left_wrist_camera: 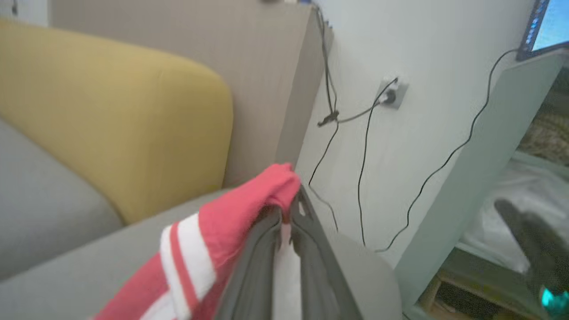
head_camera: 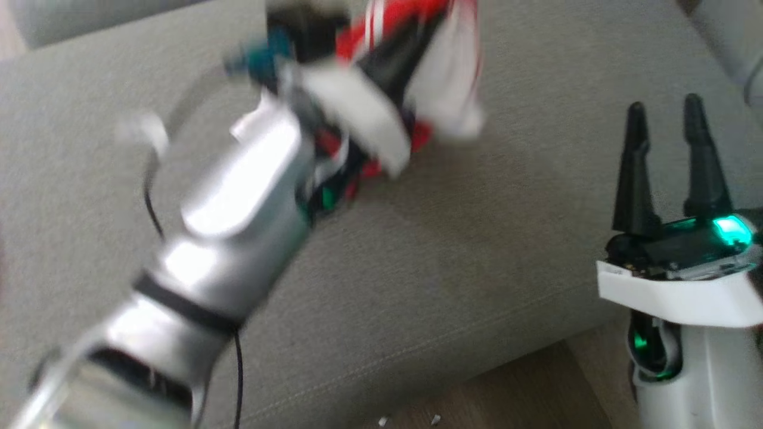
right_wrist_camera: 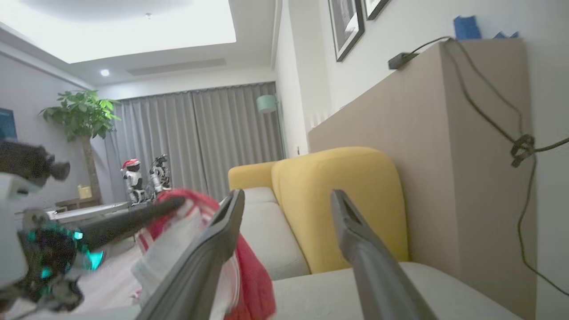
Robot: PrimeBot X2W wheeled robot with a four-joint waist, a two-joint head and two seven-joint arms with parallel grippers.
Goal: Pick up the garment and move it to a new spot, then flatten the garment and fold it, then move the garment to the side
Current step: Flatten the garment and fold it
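Observation:
A red and white garment (head_camera: 447, 77) hangs bunched above the grey sofa seat (head_camera: 447, 268), near the top middle of the blurred head view. My left gripper (head_camera: 432, 27) is shut on it. In the left wrist view the two dark fingers of the left gripper (left_wrist_camera: 291, 209) pinch a red fold of the garment (left_wrist_camera: 209, 235), which drapes down to the left. My right gripper (head_camera: 664, 104) stands open at the right, apart from the cloth, fingers upright. The right wrist view shows my right gripper (right_wrist_camera: 286, 195) with nothing between its fingers, and the garment (right_wrist_camera: 249, 275) hanging behind its left finger.
A yellow back cushion (left_wrist_camera: 111, 124) and a beige panel (left_wrist_camera: 266, 66) rise behind the seat. Black cables (left_wrist_camera: 364, 146) run down the white wall from a socket (left_wrist_camera: 391, 93). Wooden floor (head_camera: 506, 393) shows below the seat's front edge.

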